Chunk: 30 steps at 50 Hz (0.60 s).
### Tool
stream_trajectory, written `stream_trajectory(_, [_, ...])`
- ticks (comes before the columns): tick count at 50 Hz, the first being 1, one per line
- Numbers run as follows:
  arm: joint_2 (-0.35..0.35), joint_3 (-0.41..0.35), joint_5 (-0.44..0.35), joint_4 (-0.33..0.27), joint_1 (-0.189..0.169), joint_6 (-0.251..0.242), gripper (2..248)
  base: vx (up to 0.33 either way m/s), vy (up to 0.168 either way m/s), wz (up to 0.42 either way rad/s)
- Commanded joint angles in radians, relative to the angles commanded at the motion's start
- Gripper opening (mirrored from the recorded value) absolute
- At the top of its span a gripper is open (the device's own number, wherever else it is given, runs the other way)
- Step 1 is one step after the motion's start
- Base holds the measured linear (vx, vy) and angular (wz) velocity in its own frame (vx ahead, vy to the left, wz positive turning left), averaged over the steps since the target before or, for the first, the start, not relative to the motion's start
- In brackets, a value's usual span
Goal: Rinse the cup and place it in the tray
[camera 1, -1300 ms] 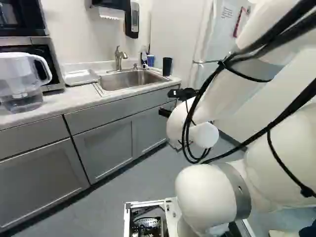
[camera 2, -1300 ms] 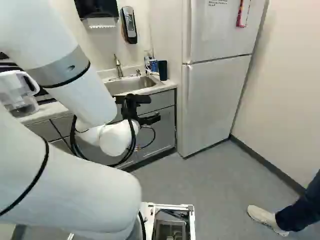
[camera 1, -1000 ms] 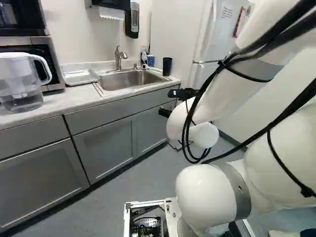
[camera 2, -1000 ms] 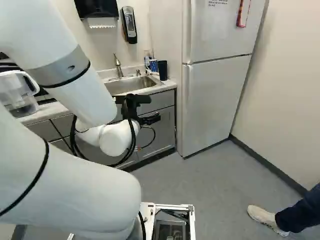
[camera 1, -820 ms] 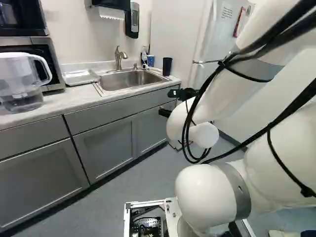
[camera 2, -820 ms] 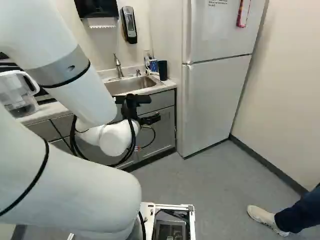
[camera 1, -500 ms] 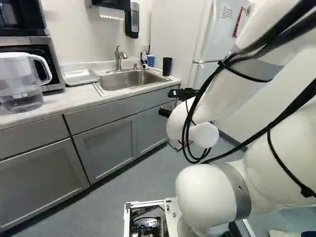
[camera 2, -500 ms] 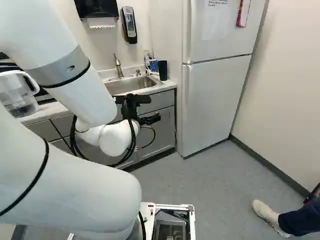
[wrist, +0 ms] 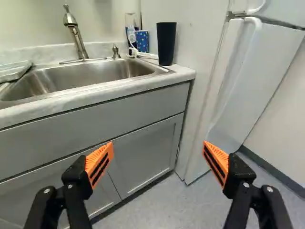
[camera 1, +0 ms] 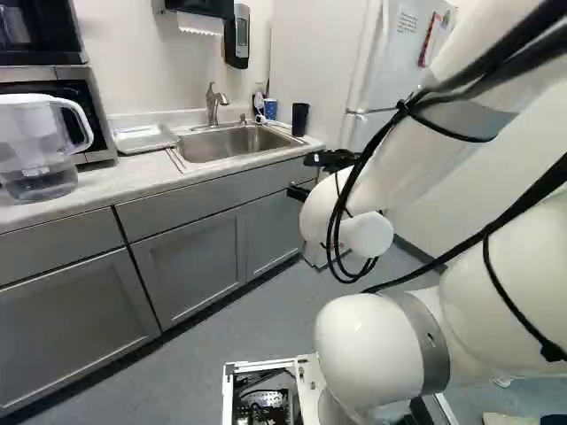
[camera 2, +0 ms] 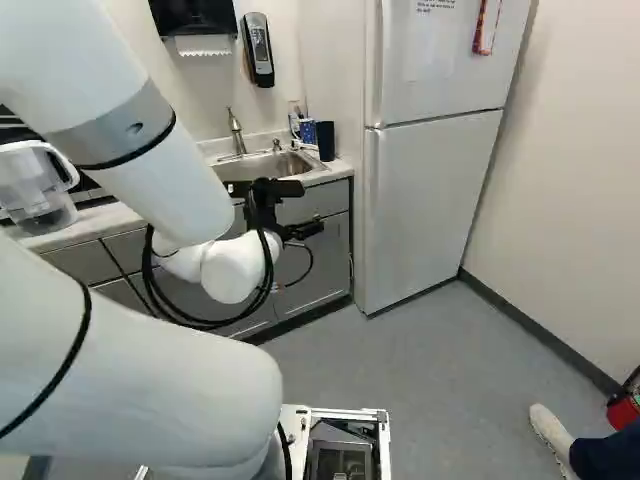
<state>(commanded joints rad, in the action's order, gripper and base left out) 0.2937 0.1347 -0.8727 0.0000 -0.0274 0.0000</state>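
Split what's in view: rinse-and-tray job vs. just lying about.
Job:
black cup or blue cup, can't tell which
faucet
sink
tray left of the sink in the left base view
gripper, open, nothing between its fingers

Lying about:
pitcher
fridge
towel dispenser
wall-mounted soap dispenser, probably

No text could be read: the print on the sheet on the refrigerator, above and to the right of the pincer, and the mark on the pitcher, left of it, were too small.
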Motion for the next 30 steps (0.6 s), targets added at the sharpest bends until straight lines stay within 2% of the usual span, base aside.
stream_trajectory(15, [-0.022,0.056,0.000,0.000,-0.024,0.000,247,0.000,0.000,0.000])
stream_trajectory(30, [-0.045,0.113,0.000,0.000,-0.032,0.000,247,0.000,0.000,0.000])
